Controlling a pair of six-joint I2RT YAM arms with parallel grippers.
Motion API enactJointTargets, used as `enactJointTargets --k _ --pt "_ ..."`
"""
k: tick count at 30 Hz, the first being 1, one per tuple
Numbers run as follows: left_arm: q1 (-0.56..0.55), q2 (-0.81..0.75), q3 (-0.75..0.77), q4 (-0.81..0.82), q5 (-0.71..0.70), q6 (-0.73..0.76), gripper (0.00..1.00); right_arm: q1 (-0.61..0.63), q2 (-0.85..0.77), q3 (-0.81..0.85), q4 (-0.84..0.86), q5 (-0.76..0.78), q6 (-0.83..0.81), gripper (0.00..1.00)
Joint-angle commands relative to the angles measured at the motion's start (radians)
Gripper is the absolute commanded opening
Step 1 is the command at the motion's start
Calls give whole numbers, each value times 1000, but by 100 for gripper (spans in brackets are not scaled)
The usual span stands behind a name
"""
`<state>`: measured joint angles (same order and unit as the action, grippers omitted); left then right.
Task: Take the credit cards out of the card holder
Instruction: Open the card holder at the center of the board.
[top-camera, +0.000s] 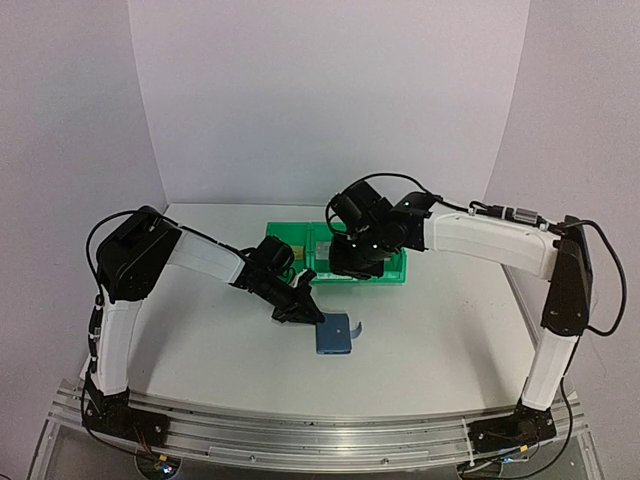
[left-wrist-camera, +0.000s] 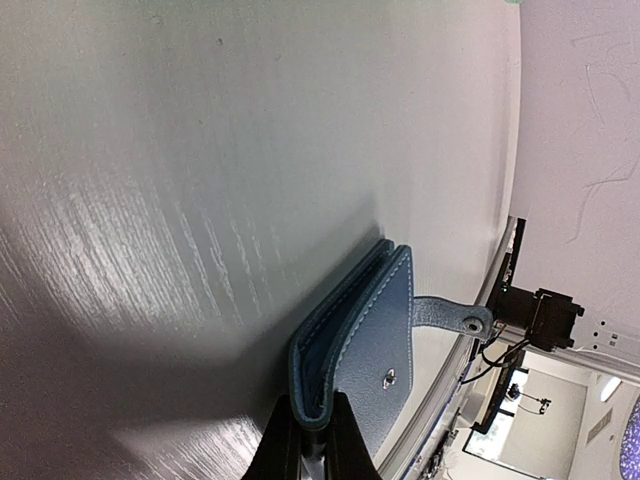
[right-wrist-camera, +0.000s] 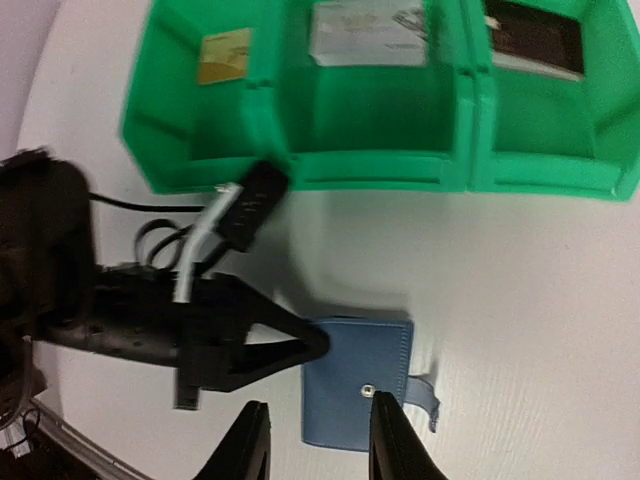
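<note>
The blue card holder (top-camera: 335, 336) lies closed on the table, its snap strap (left-wrist-camera: 452, 315) loose to one side. My left gripper (top-camera: 305, 308) is shut on its folded edge, and its fingertips (left-wrist-camera: 345, 440) pinch the wallet (left-wrist-camera: 372, 325) at the spine. My right gripper (right-wrist-camera: 315, 440) is open and empty, hovering above the wallet (right-wrist-camera: 355, 385); in the top view it (top-camera: 356, 262) hangs over the bins. A tan-gold card (right-wrist-camera: 223, 57), a silver-grey card (right-wrist-camera: 368, 35) and a black card (right-wrist-camera: 535, 40) lie in the green bins.
Green plastic bins (top-camera: 290, 240) stand side by side at the table's middle back, just behind the wallet; their front wall (right-wrist-camera: 380, 170) shows in the right wrist view. White walls enclose the table at the back and sides.
</note>
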<state>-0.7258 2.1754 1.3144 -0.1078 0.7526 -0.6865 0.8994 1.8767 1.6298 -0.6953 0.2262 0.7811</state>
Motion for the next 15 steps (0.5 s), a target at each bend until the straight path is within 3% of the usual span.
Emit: enactJointTargets --k 1,5,9,12,15 --pt "-2 4 -13 -72 -130 -2 0 24 36 -65 76 -120 71 22" --pt "-2 1 -16 -69 -135 -1 0 23 66 -159 137 -158 144 16" --pt "-2 3 -14 -71 -134 1 0 21 95 -211 161 -167 164 17" --pt "-1 5 -12 -73 -134 4 0 16 98 -238 184 -181 167 28" --pt "-1 7 -10 -72 -132 4 0 7 103 -273 222 -212 168 32"
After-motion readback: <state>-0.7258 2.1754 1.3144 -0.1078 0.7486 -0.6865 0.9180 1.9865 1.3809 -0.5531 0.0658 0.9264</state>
